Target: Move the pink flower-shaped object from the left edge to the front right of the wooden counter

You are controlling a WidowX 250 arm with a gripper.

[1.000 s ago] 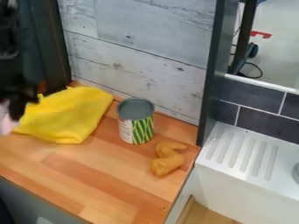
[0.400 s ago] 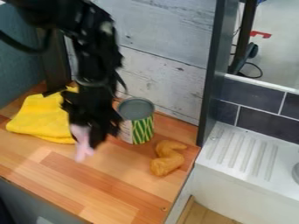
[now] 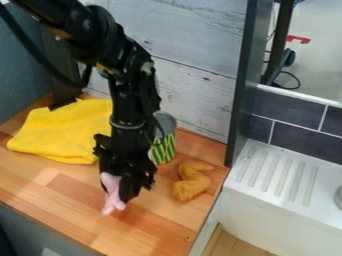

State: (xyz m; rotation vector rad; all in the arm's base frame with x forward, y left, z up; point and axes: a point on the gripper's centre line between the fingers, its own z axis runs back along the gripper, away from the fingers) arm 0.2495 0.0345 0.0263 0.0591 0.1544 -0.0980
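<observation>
Pale, weathered planks [image 3: 190, 82] back a striped wooden counter [image 3: 63, 192], which meets dark tiles [image 3: 286, 117] and a grooved white drainboard [image 3: 277, 175] at the right of the frame. Below centre, the black gripper [image 3: 122, 194] hangs over the counter, its fingers closed on a soft-looking pink object [image 3: 112, 196] that pokes out below. A yellow cloth [image 3: 57, 132] lies at left; a green-striped can [image 3: 164, 149], partly hidden by the arm, and a curved tan piece [image 3: 192, 182] sit right of the gripper.
</observation>
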